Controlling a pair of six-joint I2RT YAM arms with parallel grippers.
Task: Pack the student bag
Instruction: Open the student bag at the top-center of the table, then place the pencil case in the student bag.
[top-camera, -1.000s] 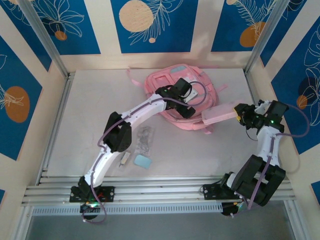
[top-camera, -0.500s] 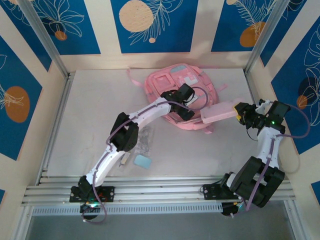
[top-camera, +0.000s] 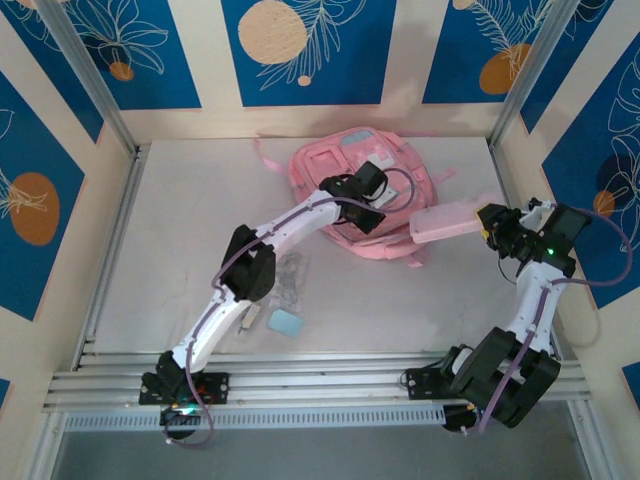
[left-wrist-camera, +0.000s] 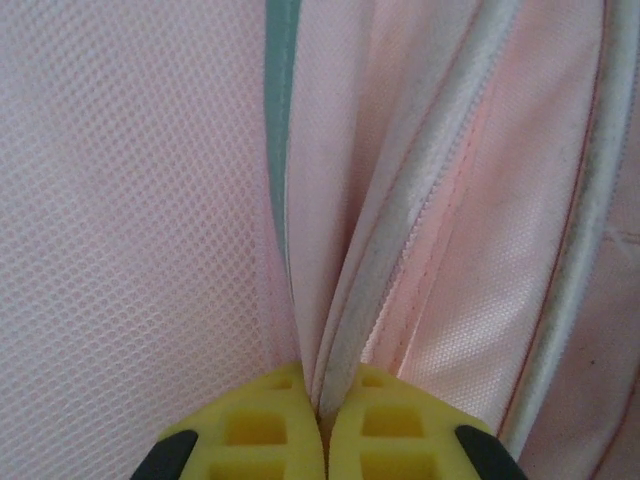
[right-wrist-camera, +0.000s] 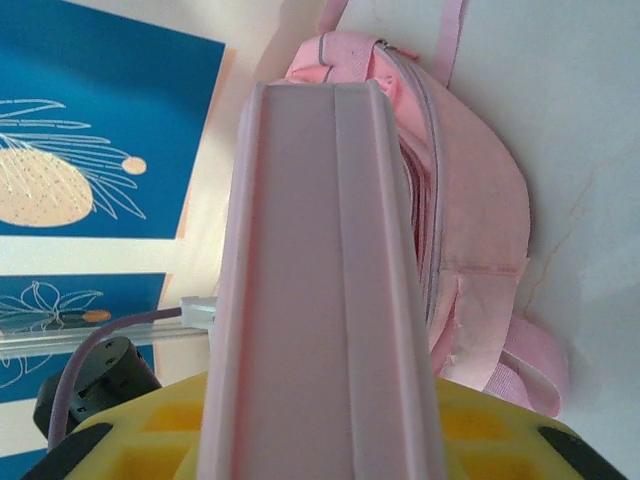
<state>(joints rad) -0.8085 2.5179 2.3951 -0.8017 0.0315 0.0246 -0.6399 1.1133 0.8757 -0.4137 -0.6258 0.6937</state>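
The student bag (top-camera: 325, 165), a big soft pink backpack, lies at the back middle of the table. My left gripper (top-camera: 366, 214) rests on its front and is shut on a fold of the bag's zipper edge (left-wrist-camera: 400, 240); in the left wrist view the yellow fingers (left-wrist-camera: 322, 396) pinch that pink and grey seam, with pink mesh (left-wrist-camera: 120, 180) to the left. My right gripper (top-camera: 490, 228) is shut on one end of a flat pink pencil case (top-camera: 447, 222) and holds it in the air just right of the bag. The case (right-wrist-camera: 320, 280) points towards the bag (right-wrist-camera: 475, 220) in the right wrist view.
A clear plastic packet (top-camera: 290, 275), a small pale blue block (top-camera: 286, 323) and a small tan item (top-camera: 252, 318) lie near the left arm's elbow. Patterned walls and metal frame posts (top-camera: 520, 75) close in the table on three sides.
The left gripper has closed on the bag's zipper edge after standing open over it. The right arm has shifted slightly right with the pencil case.
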